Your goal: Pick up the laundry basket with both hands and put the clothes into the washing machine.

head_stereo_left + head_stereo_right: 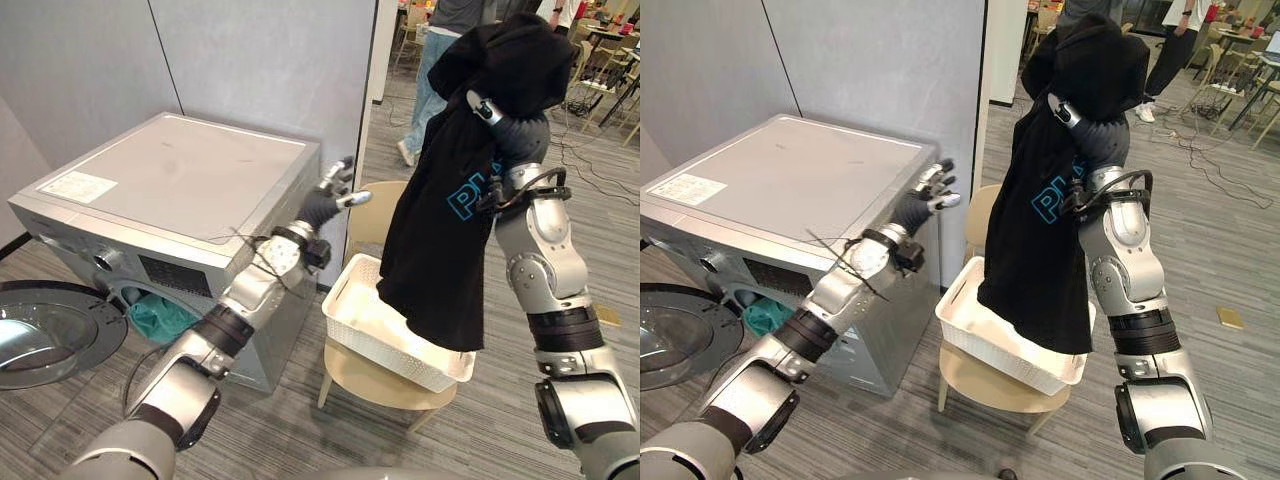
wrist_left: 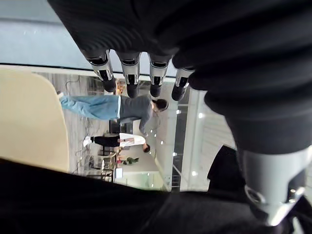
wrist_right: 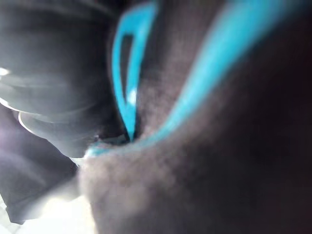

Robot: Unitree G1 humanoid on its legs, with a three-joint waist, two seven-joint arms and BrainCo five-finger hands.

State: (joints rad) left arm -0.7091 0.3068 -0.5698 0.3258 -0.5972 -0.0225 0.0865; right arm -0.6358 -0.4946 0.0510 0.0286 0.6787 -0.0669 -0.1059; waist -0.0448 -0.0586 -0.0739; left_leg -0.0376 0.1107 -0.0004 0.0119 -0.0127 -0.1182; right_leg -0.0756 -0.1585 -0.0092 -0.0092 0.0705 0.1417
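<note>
Hanging from the raised right hand (image 1: 515,135), a black garment with blue lettering (image 1: 450,230) drapes with its long axis vertical. Its hem hangs above the white laundry basket (image 1: 350,300), which sits on a wooden chair (image 1: 375,375) just beside the washing machine (image 1: 170,180). Cloth covers that hand, which is gripping it. The left hand (image 1: 335,185) hovers released by the machine's top corner, nearer the machine. The drum opening (image 1: 160,315), already holding teal cloth, lies low on the machine's front, below and to the left of the garment.
</note>
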